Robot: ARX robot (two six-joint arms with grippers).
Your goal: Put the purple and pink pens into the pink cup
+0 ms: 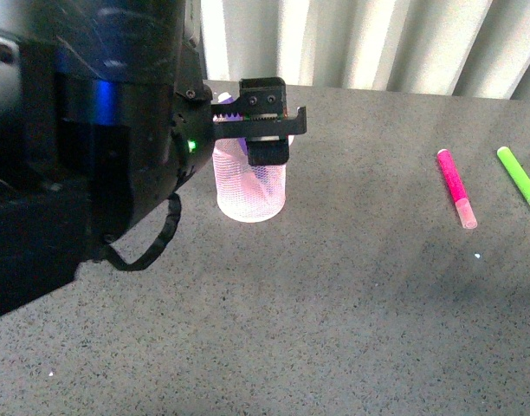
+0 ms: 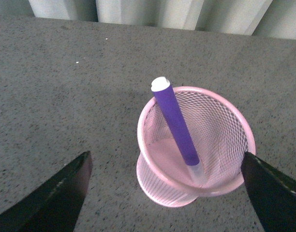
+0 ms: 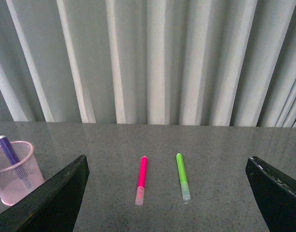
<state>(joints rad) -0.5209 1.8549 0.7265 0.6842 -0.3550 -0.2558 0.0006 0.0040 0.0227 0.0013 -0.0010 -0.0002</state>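
Our left gripper (image 2: 166, 157) hangs directly above the pink cup (image 2: 160, 188), jaws spread wide and holding nothing. In the left wrist view its two dark fingers (image 2: 66, 188) frame the cup on either side without touching it. Inside the cup the purple pen (image 2: 176, 125) stands tilted, with its pale cap down on the cup's floor and its white end rising just above the rim. So we judge the first half of the task done: the purple pen is in, and the left claw is free of it.

Our right gripper (image 3: 166, 162) is likewise spread open and empty, above the grey speckled table (image 3: 220, 145). Ahead of it the pink pen (image 3: 142, 175) lies flat, its pale cap on the end nearer this gripper. The lime green marker (image 3: 182, 174) lies near it, roughly parallel and not touching. In the front view both lie well to the right of the cup, the pink one nearer to it.

The step in hand, as we read it, is the switch to the pink pen. The next move calls for the right arm to come down over the pink barrel with its jaws across it and close without nudging the green marker. The left arm should lift clear so the cup's mouth is free.
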